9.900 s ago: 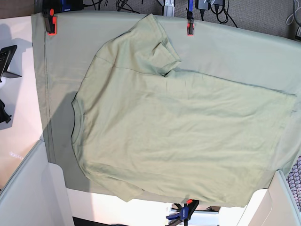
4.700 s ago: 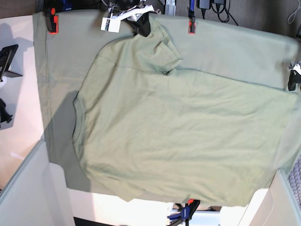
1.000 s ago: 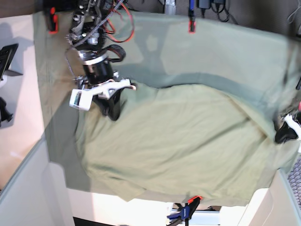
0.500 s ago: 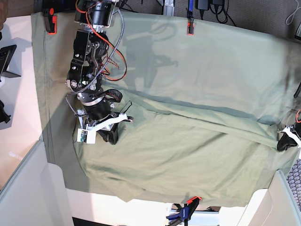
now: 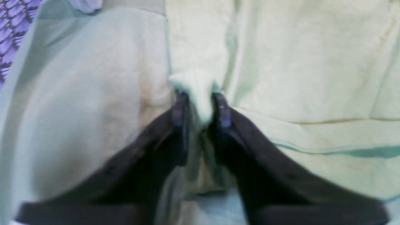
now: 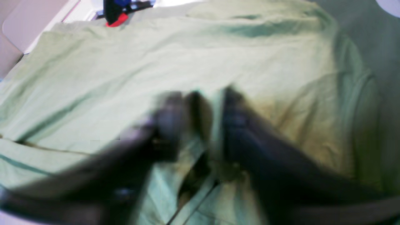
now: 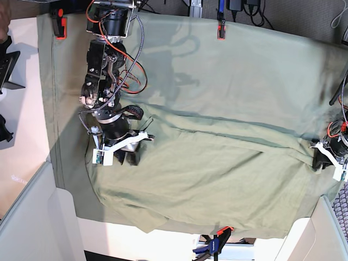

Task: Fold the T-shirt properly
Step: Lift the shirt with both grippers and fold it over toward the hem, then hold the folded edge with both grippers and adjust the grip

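Both pincers blur for me in their wrist views. The right pincer point(image 6: 203, 109) hides the T-shirt point(image 7: 201, 174) beneath it, collar end included. The base view's edge cuts off the arm behind the left pincer point(image 7: 321, 157); I can't read its fingertips there.

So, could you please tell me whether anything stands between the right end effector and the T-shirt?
Nothing visible does: the right end effector is down at the T-shirt, with only its own cloth around the blurred fingers.
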You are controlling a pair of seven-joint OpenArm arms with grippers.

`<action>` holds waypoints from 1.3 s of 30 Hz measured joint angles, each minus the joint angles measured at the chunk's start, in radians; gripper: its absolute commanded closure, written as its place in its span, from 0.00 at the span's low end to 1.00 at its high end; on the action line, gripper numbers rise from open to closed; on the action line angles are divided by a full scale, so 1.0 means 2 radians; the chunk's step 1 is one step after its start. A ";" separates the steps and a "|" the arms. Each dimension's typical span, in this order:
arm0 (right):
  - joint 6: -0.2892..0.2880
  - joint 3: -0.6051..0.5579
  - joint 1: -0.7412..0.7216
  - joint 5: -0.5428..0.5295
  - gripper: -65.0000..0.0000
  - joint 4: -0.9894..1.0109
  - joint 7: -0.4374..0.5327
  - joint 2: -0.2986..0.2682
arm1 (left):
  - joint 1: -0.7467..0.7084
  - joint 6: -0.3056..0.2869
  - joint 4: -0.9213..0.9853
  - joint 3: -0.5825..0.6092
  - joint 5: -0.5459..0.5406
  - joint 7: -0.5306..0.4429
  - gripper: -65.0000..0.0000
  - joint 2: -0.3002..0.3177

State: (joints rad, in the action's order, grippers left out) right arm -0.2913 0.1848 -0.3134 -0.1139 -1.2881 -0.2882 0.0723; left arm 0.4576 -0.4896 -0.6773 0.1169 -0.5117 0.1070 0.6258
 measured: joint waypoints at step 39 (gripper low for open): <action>0.052 0.139 0.197 -0.157 0.31 -0.205 -0.145 0.040 | -0.105 -0.093 -0.015 -0.137 -0.343 0.276 0.42 0.062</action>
State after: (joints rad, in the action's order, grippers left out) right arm -0.1864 0.4633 0.0814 -0.4282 -1.6974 -0.5781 0.1528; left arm 0.2470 -0.6750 -0.7082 -0.1574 -1.1973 0.6582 0.7506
